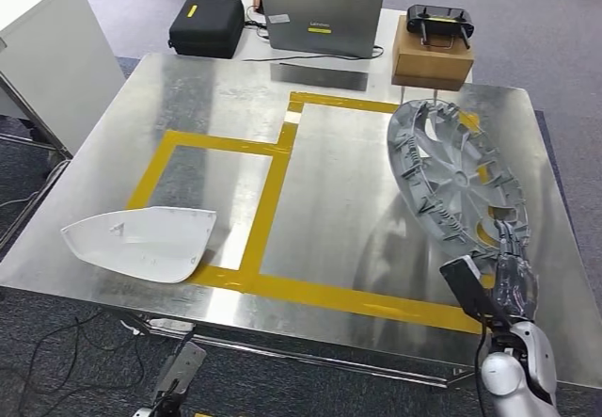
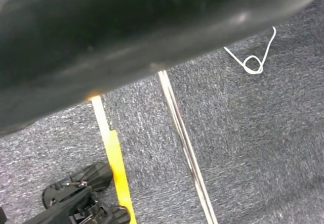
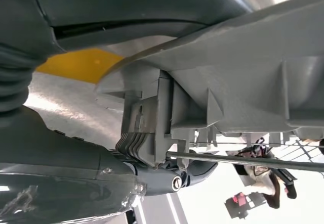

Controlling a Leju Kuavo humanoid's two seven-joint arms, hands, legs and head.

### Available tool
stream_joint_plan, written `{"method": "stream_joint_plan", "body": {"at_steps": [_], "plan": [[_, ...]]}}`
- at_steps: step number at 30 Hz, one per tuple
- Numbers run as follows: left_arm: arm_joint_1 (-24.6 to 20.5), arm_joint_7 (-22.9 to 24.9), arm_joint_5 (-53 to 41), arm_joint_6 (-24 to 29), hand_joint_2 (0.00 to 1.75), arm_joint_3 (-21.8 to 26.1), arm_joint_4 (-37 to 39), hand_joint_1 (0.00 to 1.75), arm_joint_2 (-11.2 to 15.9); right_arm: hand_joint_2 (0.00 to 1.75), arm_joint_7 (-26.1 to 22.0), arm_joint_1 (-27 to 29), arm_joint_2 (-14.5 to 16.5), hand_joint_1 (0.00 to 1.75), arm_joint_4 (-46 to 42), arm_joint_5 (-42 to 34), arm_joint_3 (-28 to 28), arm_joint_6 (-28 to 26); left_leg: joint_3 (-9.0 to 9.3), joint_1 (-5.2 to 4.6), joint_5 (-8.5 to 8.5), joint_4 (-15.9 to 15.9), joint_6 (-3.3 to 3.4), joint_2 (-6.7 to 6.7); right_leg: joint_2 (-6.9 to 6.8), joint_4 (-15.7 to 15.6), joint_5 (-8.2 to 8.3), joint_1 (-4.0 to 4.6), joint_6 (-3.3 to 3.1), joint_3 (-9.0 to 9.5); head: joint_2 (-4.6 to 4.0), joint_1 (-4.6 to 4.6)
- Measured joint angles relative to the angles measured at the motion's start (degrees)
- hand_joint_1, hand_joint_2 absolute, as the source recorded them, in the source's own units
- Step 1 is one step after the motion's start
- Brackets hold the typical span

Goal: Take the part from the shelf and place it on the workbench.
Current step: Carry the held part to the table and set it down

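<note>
**A:** On the steel workbench (image 1: 213, 88), what lay at the left side?

**B:** A white moulded cover (image 1: 142, 243) rested flat near the front edge, just beside the yellow tape outline (image 1: 273, 191). The robot's left hand could not be made out; its wrist camera looked down at grey carpet (image 2: 248, 148) and a strip of yellow floor tape (image 2: 116, 168), so whether that hand was spread or closed cannot be told.

**A:** And further right?

**B:** At the far edge sat a black case (image 1: 206, 26), a grey laptop (image 1: 320, 22) with a person seated behind it, and a cardboard box (image 1: 432, 55) topped by a black controller (image 1: 440, 24). On the right side stood the task's part, a grey wheel cover (image 1: 451, 177), tilted inside the taped area. Its upper rim was raised; whether the lower rim touched the steel was not clear.

**A:** Who held it?

**B:** The right hand (image 1: 513, 271) gripped its near rim, fingers wrapped over the ribbed edge, as the right wrist view showed close up.

**A:** Which step was this?

**B:** By appearances, the placing. The next move likely called for lowering the cover until it lay flat, then opening the fingers without dragging it.
</note>
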Motion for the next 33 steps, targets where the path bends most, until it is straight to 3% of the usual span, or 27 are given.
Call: {"method": "stream_joint_plan", "body": {"at_steps": [3, 9, 14, 18, 23, 33], "plan": [[0.0, 0.2, -0.1, -0.1, 0.0, 0.0, 0.0, 0.0, 0.0, 0.0, 1.6, 0.6, -1.0, 0.0, 0.0, 5.9, 0.3, 1.5, 0.0, 0.0, 0.0, 0.0, 0.0, 0.0, -0.01, 0.0, 0.0, 0.0, 0.0, 0.0, 0.0, -0.01], [0.0, 0.8, -0.5, -0.2, 0.0, -0.5, 0.0, 0.0, 0.0, 0.0, 5.7, 2.7, -5.2, 0.0, 0.0, 28.0, 2.6, 1.2, -0.06, -0.02, -0.01, 0.0, 0.01, -0.02, -0.02, 0.0, 0.0, -0.01, 0.0, -0.03, 0.0, 0.01], [-0.2, 1.0, -0.8, -0.2, 0.0, -1.3, 0.0, 0.0, 0.0, 0.0, 7.3, 3.5, -7.1, 0.0, 0.1, 38.3, 4.8, 0.1, -0.05, -0.01, -0.01, 0.0, 0.01, -0.02, -0.03, 0.0, 0.0, -0.01, 0.0, -0.07, 0.0, -0.01], [-0.3, 1.1, -0.9, -0.2, 0.0, -1.5, 0.0, 0.0, -0.1, 1.75, 11.7, 3.7, -10.3, 0.0, 0.4, 40.4, 8.6, -0.5, -0.06, -0.01, -0.01, 0.0, 0.01, -0.01, -0.02, 0.0, 0.0, -0.01, 0.0, -0.07, 0.0, 0.0], [-0.4, 1.1, -0.9, -0.1, 0.0, -1.5, 0.0, 0.0, -0.2, 1.75, 11.0, 4.1, -11.9, 0.0, 0.4, 40.4, 11.1, -2.6, -0.05, -0.01, -0.01, 0.0, 0.01, -0.01, 0.0, 0.0, 0.0, 0.0, 0.0, -0.08, 0.0, -0.01], [-0.5, 1.1, -0.9, -0.1, 0.0, -1.7, 0.0, 0.0, -0.3, 1.75, 4.5, 4.4, -10.3, 0.0, -0.8, 33.5, 9.5, -3.2, -0.05, -0.01, 0.0, 0.0, 0.0, -0.01, -0.01, 0.0, 0.0, -0.01, 0.0, -0.06, 0.0, -0.01]]}}
